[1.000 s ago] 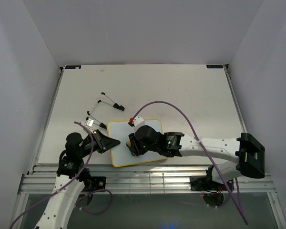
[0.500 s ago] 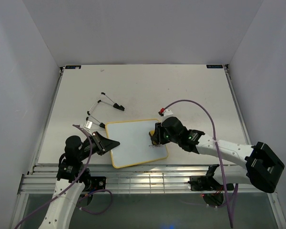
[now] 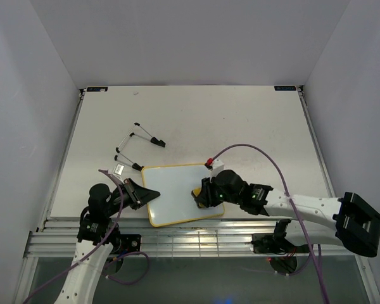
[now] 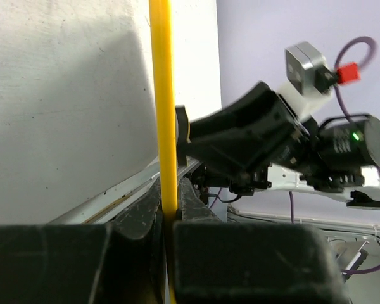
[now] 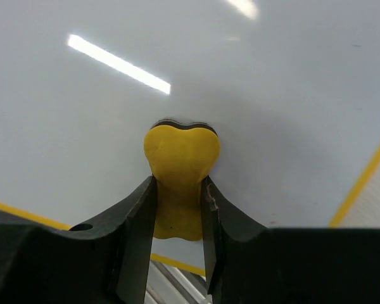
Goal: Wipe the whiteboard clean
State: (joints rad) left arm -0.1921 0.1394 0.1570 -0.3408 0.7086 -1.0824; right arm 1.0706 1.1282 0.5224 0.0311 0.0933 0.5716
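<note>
Left gripper (image 3: 151, 192), nearest the table's front edge, has its jaws pressed together on the yellow frame (image 4: 163, 95) of the whiteboard (image 3: 174, 190), pinching its left edge to steady it. The whiteboard is held tilted above the table (image 3: 240, 120) near the front, between the two arms. Right gripper (image 5: 179, 190) pinches a yellow bone-shaped eraser (image 5: 180, 152) by its waist and holds its dark pad against the white surface, close to the board's right edge. No writing shows on the part of the board in view; what lies under the eraser is hidden. Farther back, a few thin pens (image 3: 149, 136) with black caps lie apart from the board.

Likely risks: a hard sideways stroke could drag the thin frame out of the left pinch and turn the board. The eraser could twist between the jaws or run off the nearby right edge.
</note>
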